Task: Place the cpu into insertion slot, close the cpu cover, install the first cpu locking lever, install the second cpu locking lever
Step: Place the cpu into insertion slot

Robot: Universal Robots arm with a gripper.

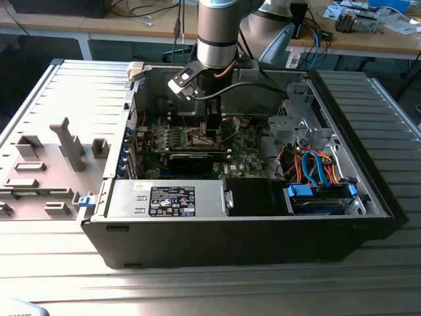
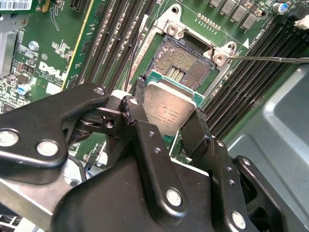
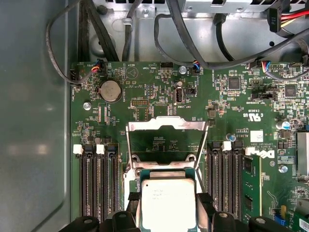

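One cpu [image 2: 169, 113], top up, seemingly level

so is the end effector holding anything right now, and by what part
Yes: the end effector is shut on the cpu, its fingers pinching two opposite side edges, over the open insertion slot.

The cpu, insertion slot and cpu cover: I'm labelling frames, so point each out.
cpu [image 2: 169, 112]: second wrist view, middle of its silver top.
insertion slot [image 2: 190, 65]: second wrist view, dark pin field.
cpu cover [image 3: 145, 124]: first wrist view, cross bar of the raised frame.
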